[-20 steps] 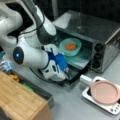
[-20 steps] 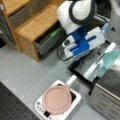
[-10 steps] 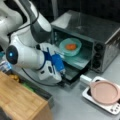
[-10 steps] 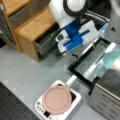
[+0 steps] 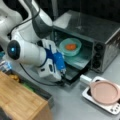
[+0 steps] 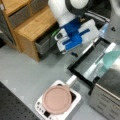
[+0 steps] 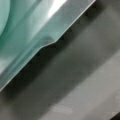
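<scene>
The grey table (image 5: pixel 75 105) carries everything in both front views. Largest on it is the toaster oven (image 5: pixel 100 32), its door (image 6: pixel 87 60) folded down flat and open. A wooden drawer cabinet (image 6: pixel 30 25) stands at a front view's left. The white Panda arm (image 5: pixel 27 50) reaches down in front of the oven. Its gripper (image 5: pixel 61 71), with blue-and-white housing, sits just above the near edge of the lowered door; whether the fingers are spread or closed, or touching the door, cannot be told. Inside the oven a teal bowl (image 5: pixel 70 47) rests on the tray and holds something orange (image 5: pixel 71 46). Near the oven's door a pink pan (image 5: pixel 104 92) sits on a white scale-like base (image 6: pixel 75 102). The wrist view shows a teal-tinted edge (image 7: pixel 37 37) close up.
</scene>
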